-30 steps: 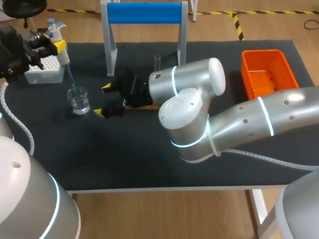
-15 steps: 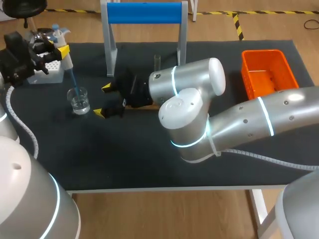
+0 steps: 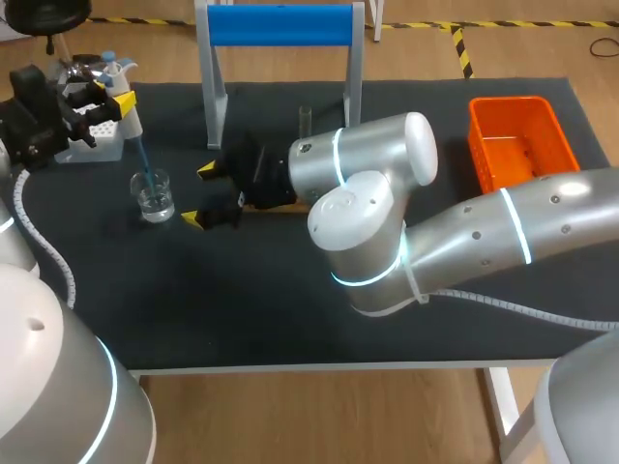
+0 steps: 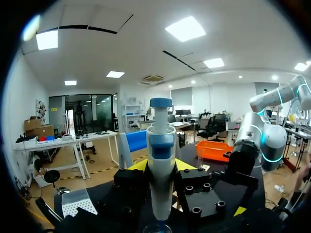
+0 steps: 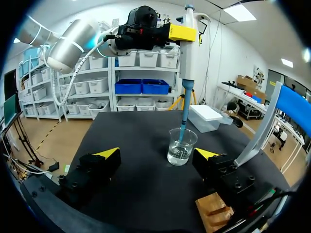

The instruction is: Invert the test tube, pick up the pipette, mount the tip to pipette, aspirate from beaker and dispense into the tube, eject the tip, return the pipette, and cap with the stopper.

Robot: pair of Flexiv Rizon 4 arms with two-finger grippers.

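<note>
L end effector (image 3: 109, 98) clenched on pipette (image 3: 124, 104), held upright over beaker (image 3: 155, 193), w/ blue tip (image 3: 141, 159) down inside beaker. R end effector (image 3: 200, 194) released, fingers wide, low over tabletop (image 3: 242, 300) just right of beaker, not touching. Tube (image 3: 305, 121) upright, well right of beaker & further back. Tip box (image 3: 85, 143) just behind-left of beaker.

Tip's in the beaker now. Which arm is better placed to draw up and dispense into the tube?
Left. The left tool grips the pipette, whose blue tip is inside the beaker; the right tool is open and empty, facing the beaker.
</note>
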